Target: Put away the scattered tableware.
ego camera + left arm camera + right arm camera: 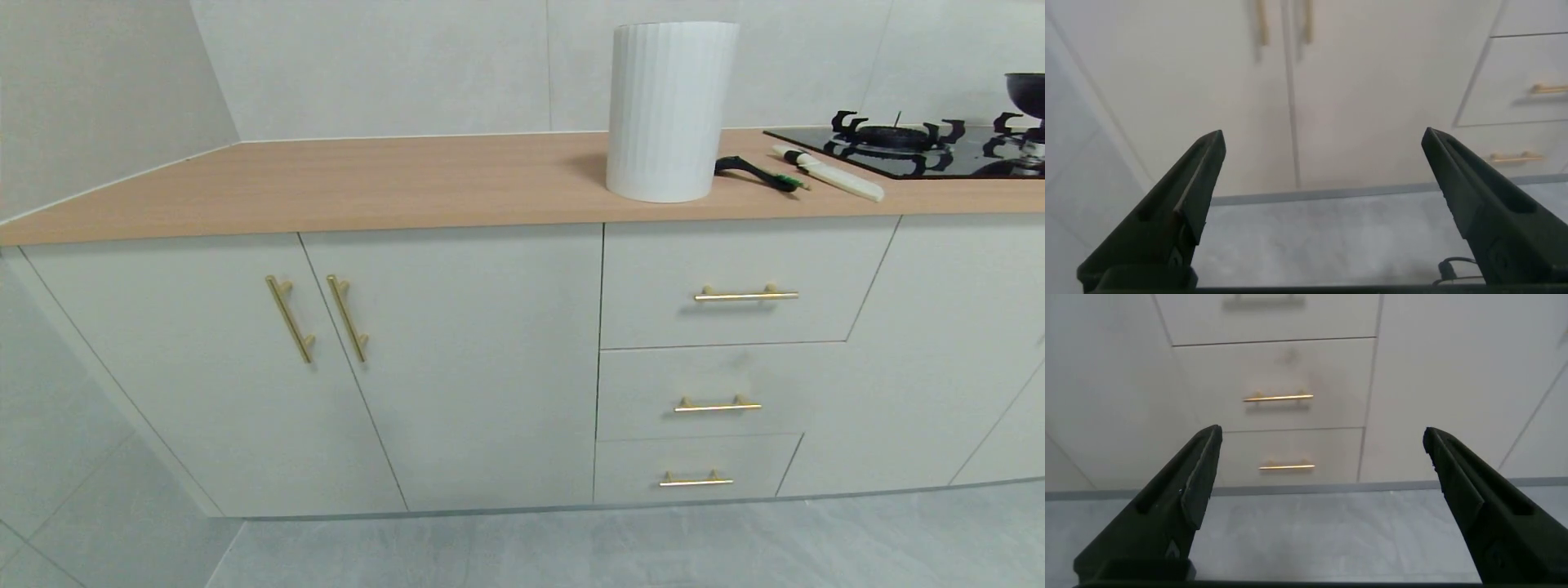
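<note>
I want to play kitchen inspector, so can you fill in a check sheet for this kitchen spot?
Surface: wooden counter, with a gas hob at the robot's right.
Job's things: black-handled tool and cream utensil lie on the counter, between the white ribbed holder and the hob.
Clutter: dark pot on the hob.
Grippers: left gripper open, facing the cabinet doors; right gripper open, facing the drawers.
Cables: thin dark loop by the left gripper, maybe a cable.
Surroundings: doors and drawers shut; grey floor.
</note>
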